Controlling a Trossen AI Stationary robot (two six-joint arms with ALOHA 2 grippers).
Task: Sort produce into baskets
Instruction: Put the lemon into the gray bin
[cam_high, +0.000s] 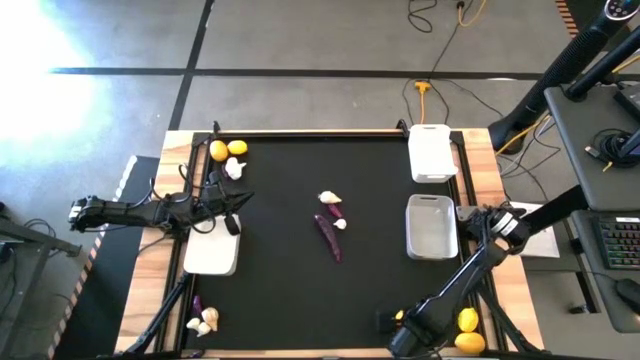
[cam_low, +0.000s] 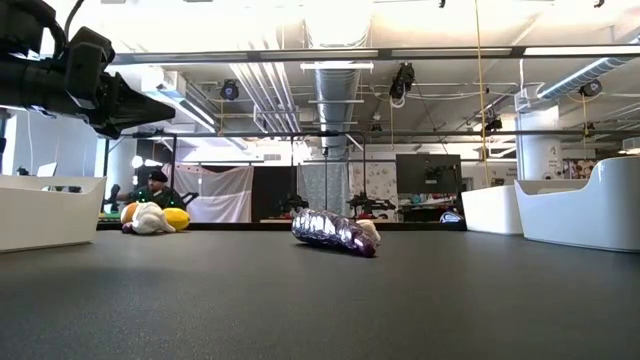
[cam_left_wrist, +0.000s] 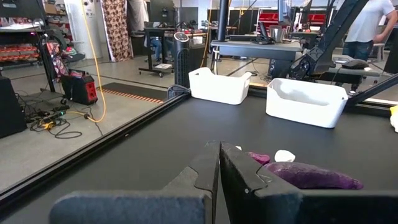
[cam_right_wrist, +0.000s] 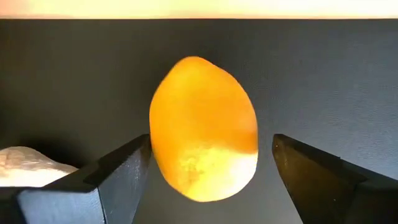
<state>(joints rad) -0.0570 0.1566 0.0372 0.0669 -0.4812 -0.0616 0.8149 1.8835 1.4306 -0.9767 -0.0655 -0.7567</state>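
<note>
My right gripper (cam_high: 398, 320) points down at the table's near edge. It is open, with its fingers on either side of a yellow lemon (cam_right_wrist: 204, 127) that lies on the black mat. A garlic bulb (cam_right_wrist: 25, 165) lies beside it. My left gripper (cam_high: 238, 200) waits shut at the table's left, level above a white basket (cam_high: 212, 248). Two more baskets (cam_high: 432, 152) (cam_high: 432, 226) stand at the right. A long purple piece (cam_high: 328, 238), a short one (cam_high: 335, 210) and two garlic bulbs (cam_high: 329, 198) lie mid-table. My right gripper comes at the lemon from above, fingers pointing down. One finger (cam_right_wrist: 127, 165) stands right at the lemon's side (cam_right_wrist: 155, 137), and I cannot tell whether it touches. The other finger (cam_right_wrist: 298, 162) is clearly apart from it. The lemon rests on the mat.
Two lemons (cam_high: 228, 149) and a garlic bulb (cam_high: 233, 168) lie at the far left corner. Garlic (cam_high: 205, 320) and a purple piece (cam_high: 197, 303) lie at the near left. Two lemons (cam_high: 468, 330) sit on the black mat at the near right.
</note>
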